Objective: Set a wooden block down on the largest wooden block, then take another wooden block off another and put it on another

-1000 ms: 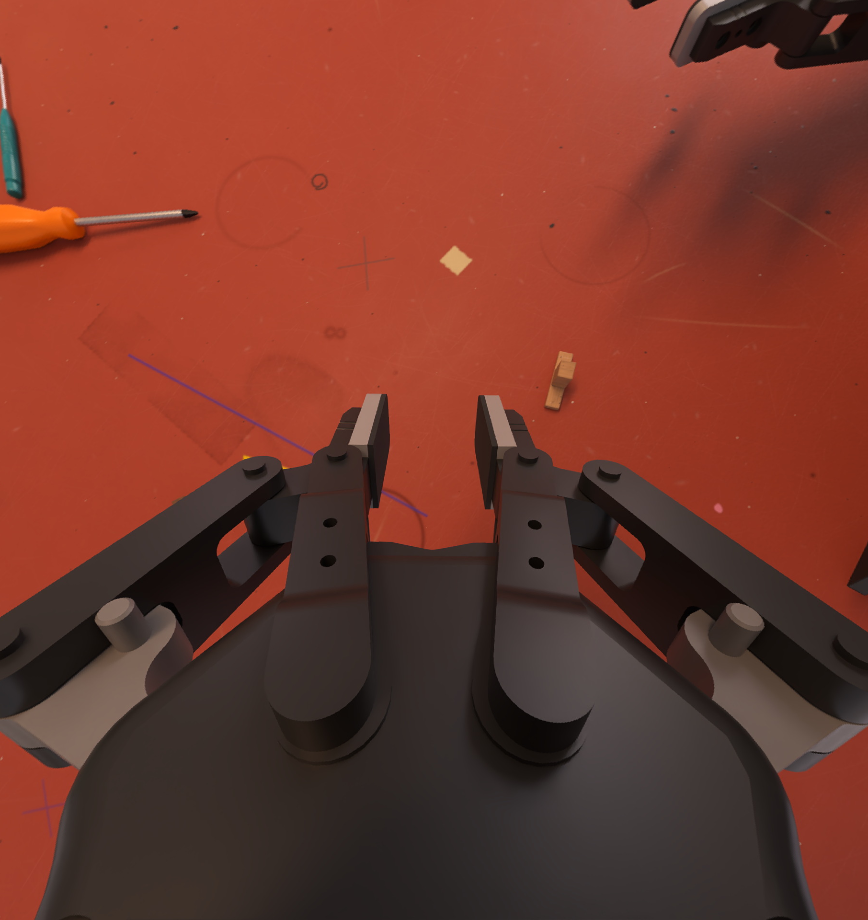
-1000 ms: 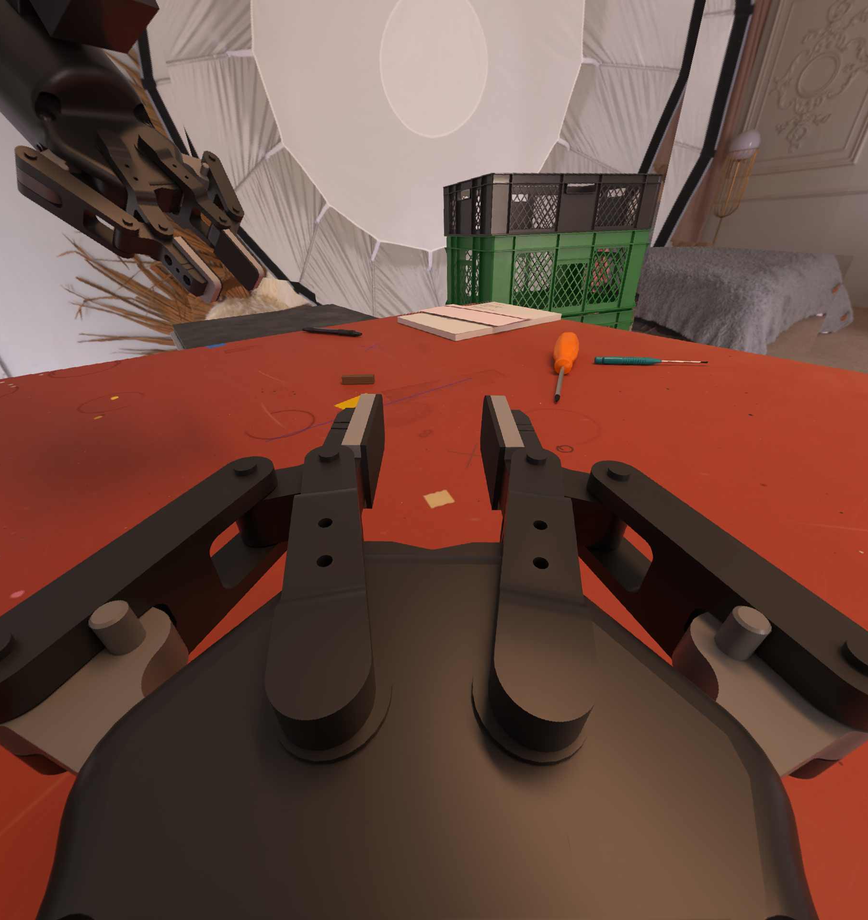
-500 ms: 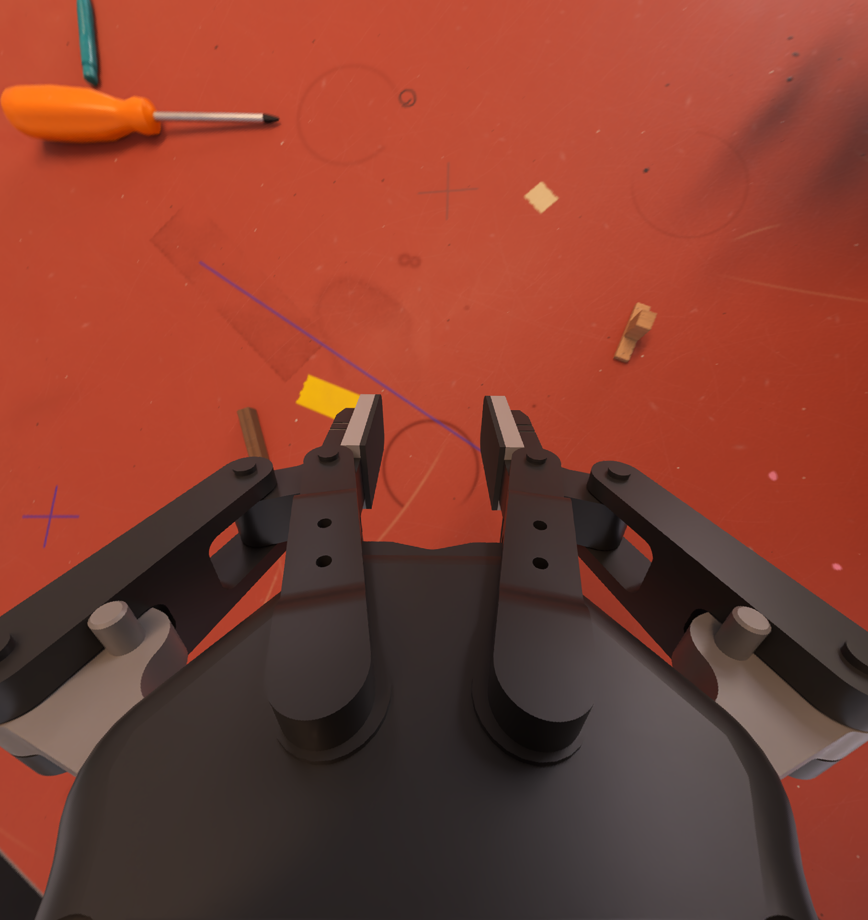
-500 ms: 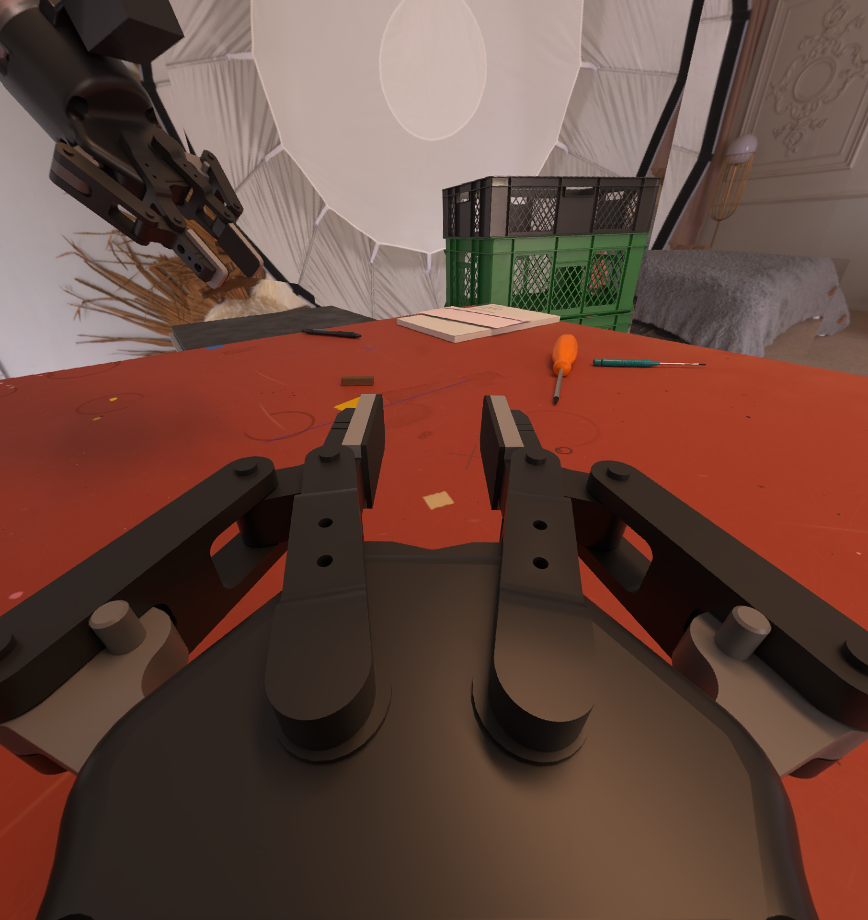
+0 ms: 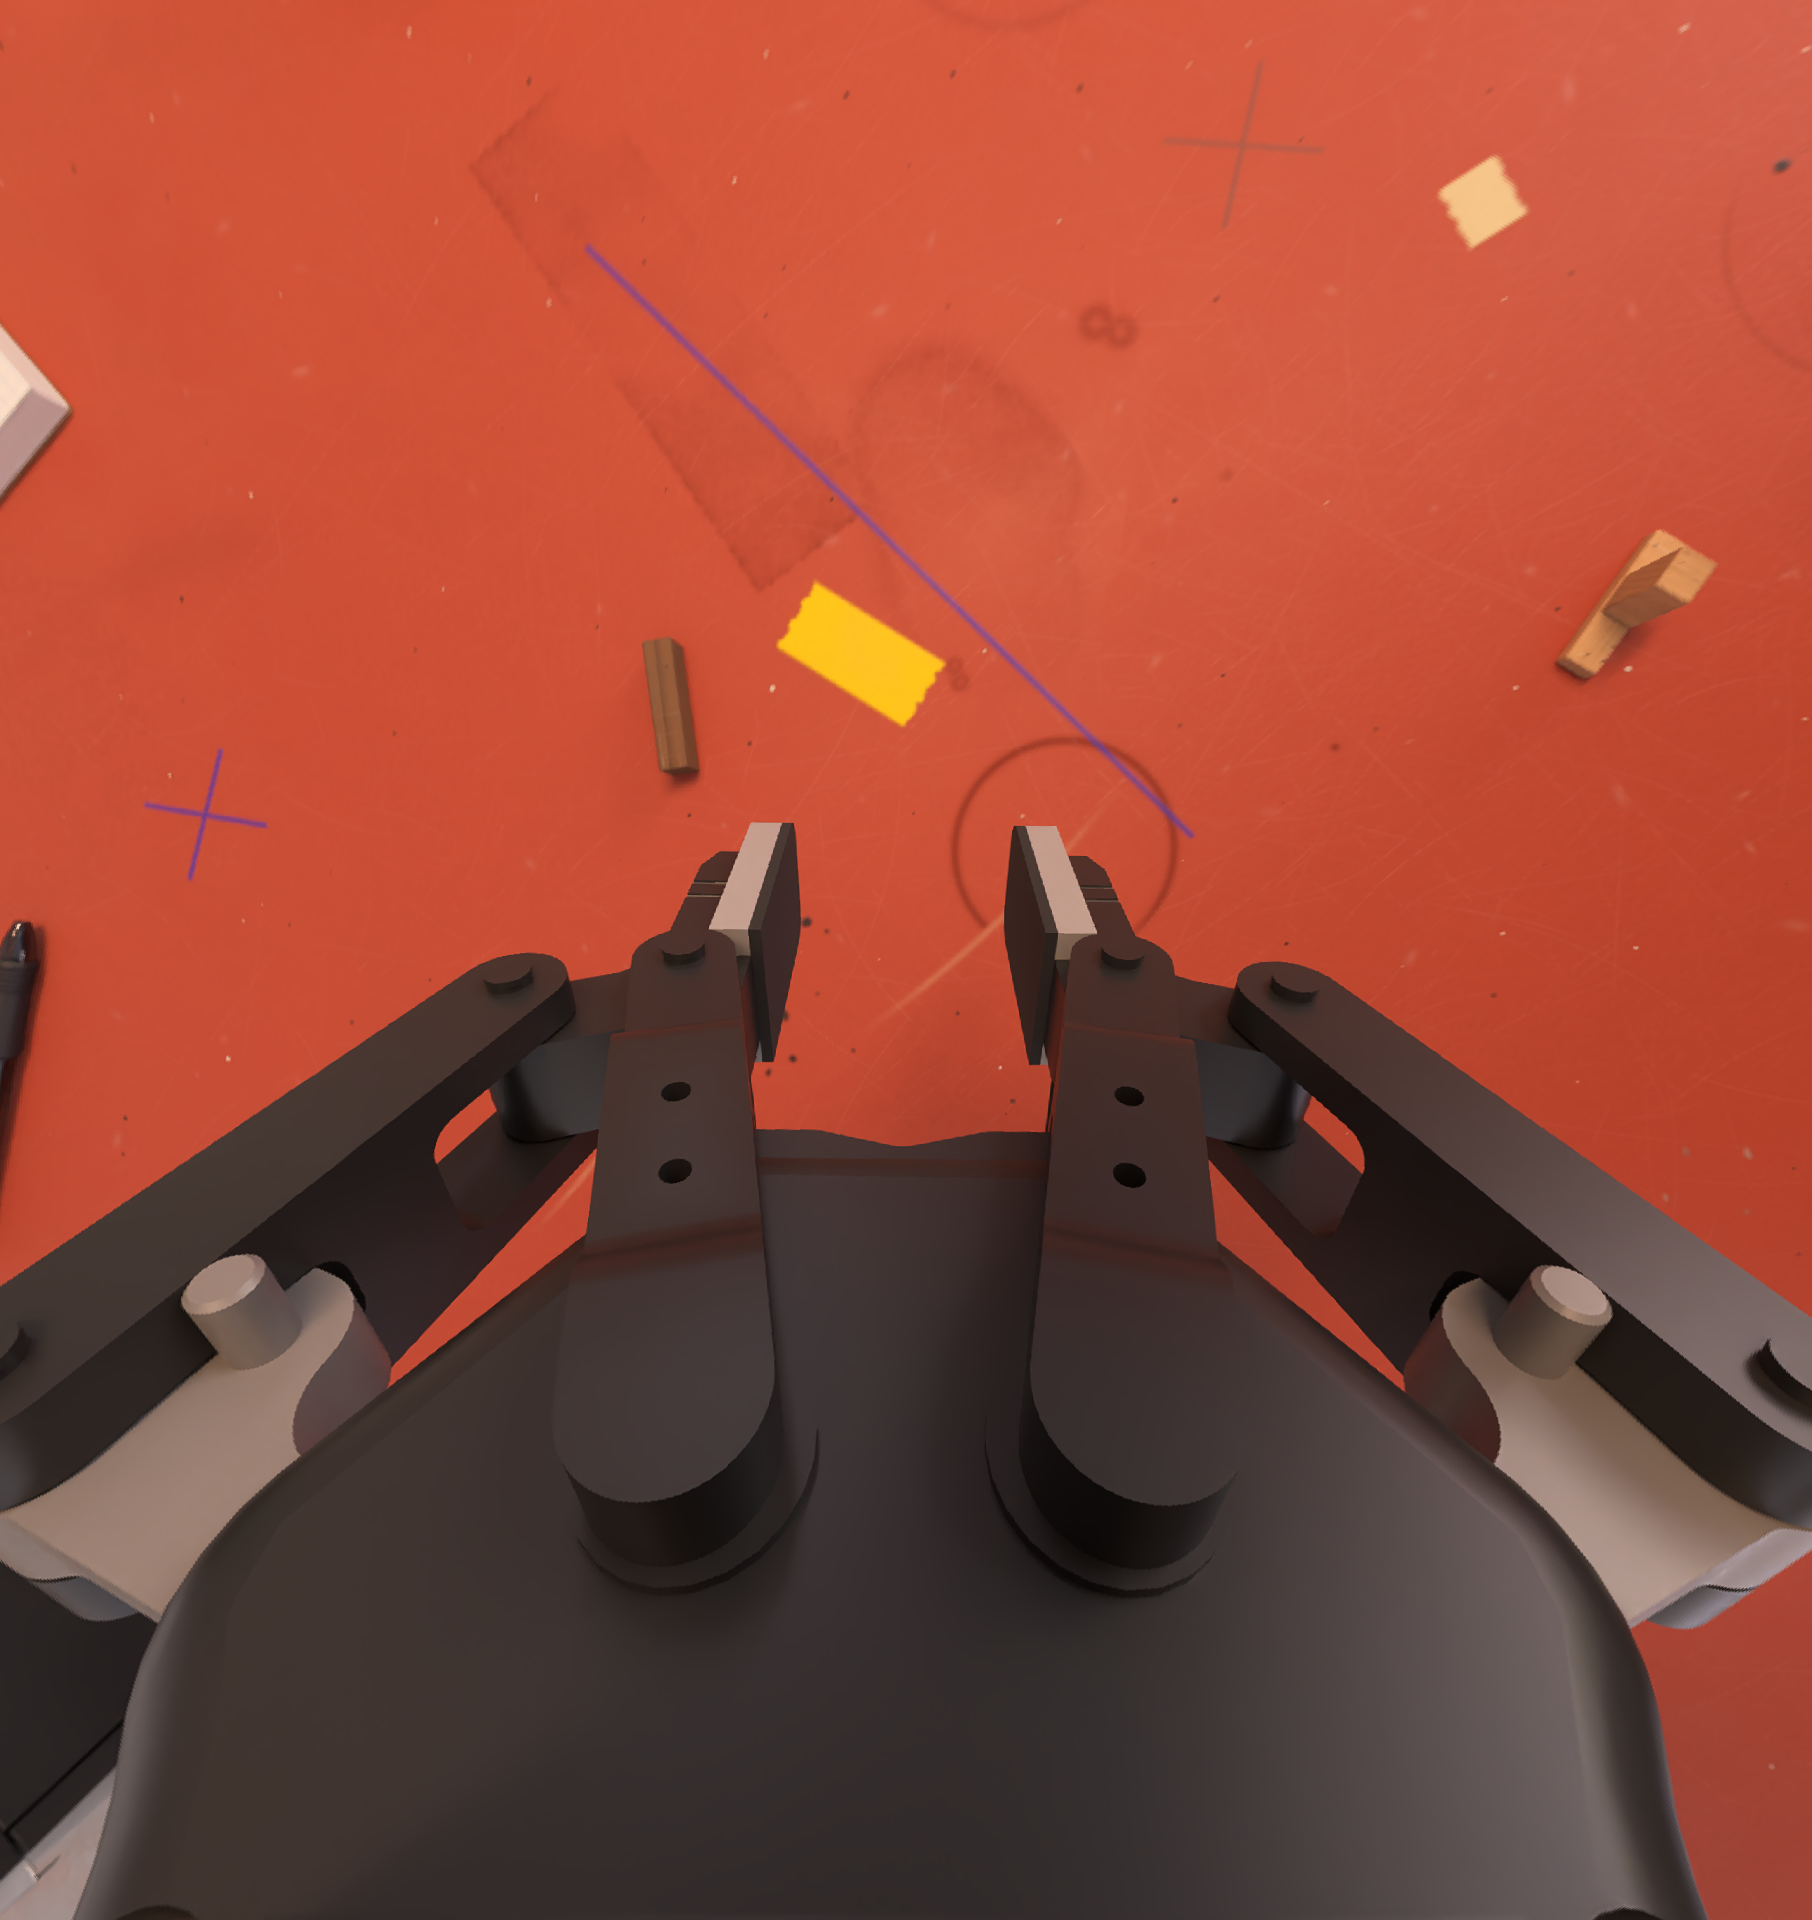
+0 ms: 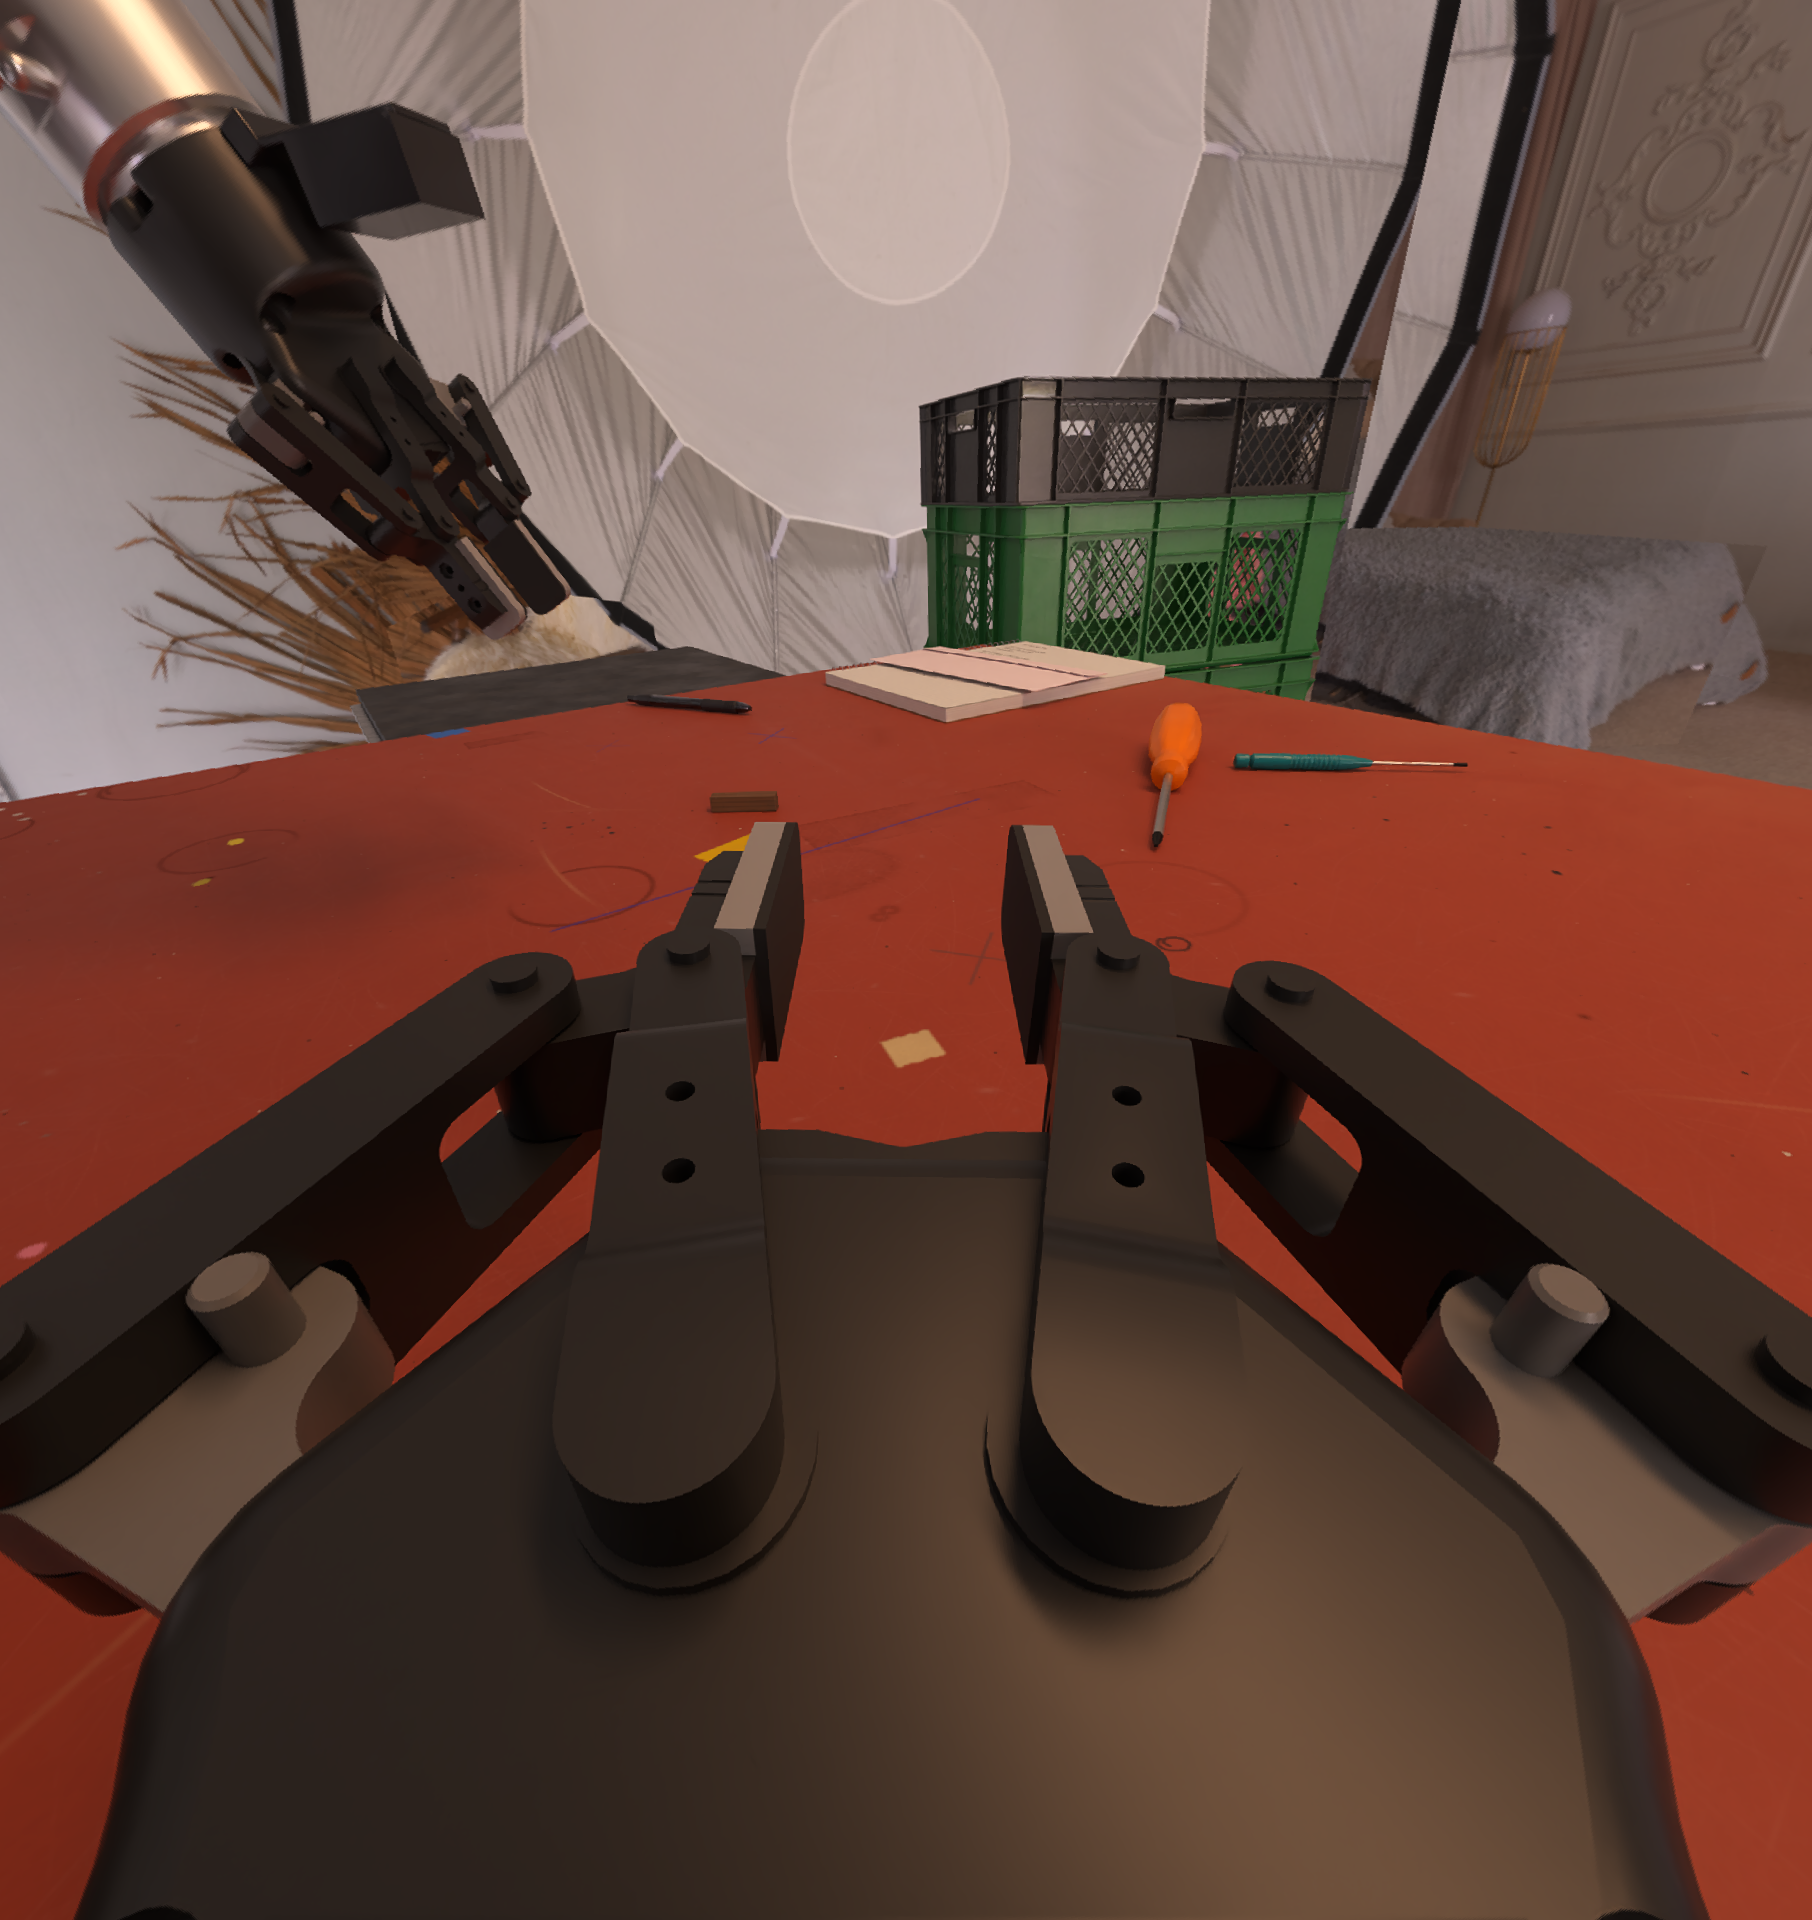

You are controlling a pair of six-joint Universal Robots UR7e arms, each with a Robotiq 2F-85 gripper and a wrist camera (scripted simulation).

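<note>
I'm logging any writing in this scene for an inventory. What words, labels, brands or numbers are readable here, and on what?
No text can be read in either view.
Pale pad: faint print on its top, too small to read.
Red table: only drawn marks, such as a purple cross and a purple line; no words.

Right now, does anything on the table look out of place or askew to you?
One thing: the small light wooden block sits crosswise and tilted on a longer light block. The dark wooden block lies flat alone. Both grippers, left and right, are open and empty.
</note>
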